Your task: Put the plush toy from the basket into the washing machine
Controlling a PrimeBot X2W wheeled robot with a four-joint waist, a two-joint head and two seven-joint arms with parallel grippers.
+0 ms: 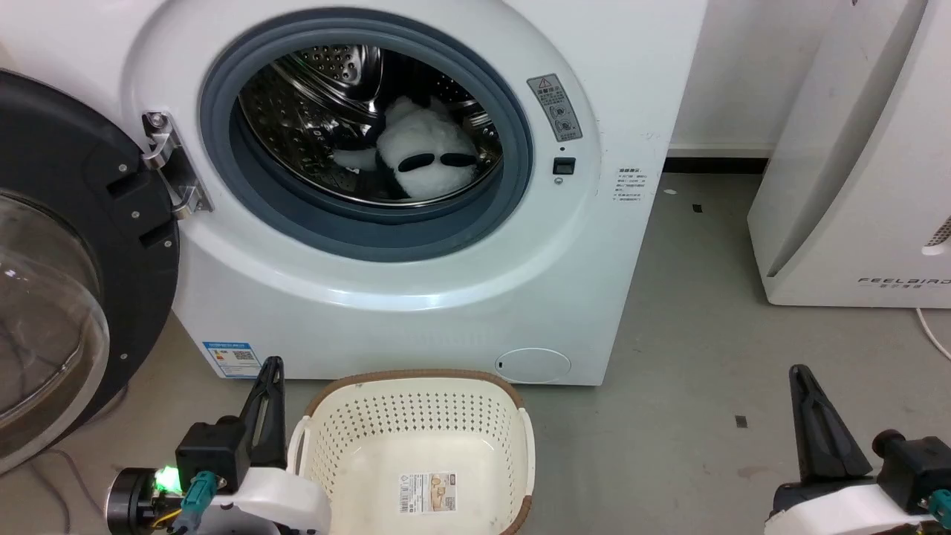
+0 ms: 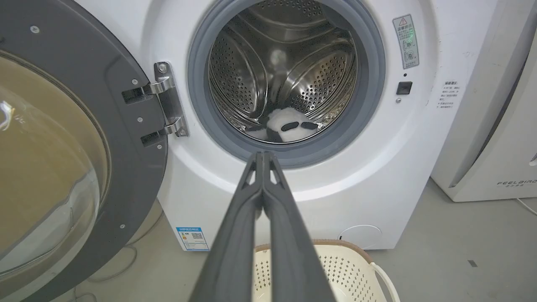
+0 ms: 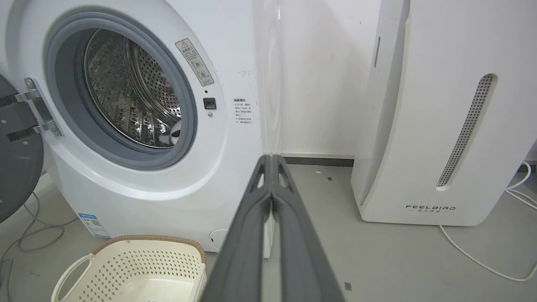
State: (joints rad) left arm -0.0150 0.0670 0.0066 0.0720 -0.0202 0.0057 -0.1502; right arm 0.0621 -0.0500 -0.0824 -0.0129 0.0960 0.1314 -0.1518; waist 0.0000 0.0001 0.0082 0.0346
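The left gripper (image 1: 272, 371) and right gripper (image 1: 801, 375) sit low in the head view, fingers together and holding nothing, on either side of the one basket (image 1: 416, 375). The one plush toy (image 1: 427, 160) lies on the drum floor of the one washing machine (image 1: 446, 312). In the left wrist view the fingers are closed, and the toy is near the drum's front edge. In the right wrist view the fingers are closed too. The placing looks done; the next move is probably swinging the door (image 1: 134, 223) closed.

Grey floor (image 1: 691, 312); white wall (image 3: 319, 84) with dark skirting (image 1: 717, 165); white FEELBIRD appliance (image 1: 854, 186); white cable (image 3: 465, 251) beside it.
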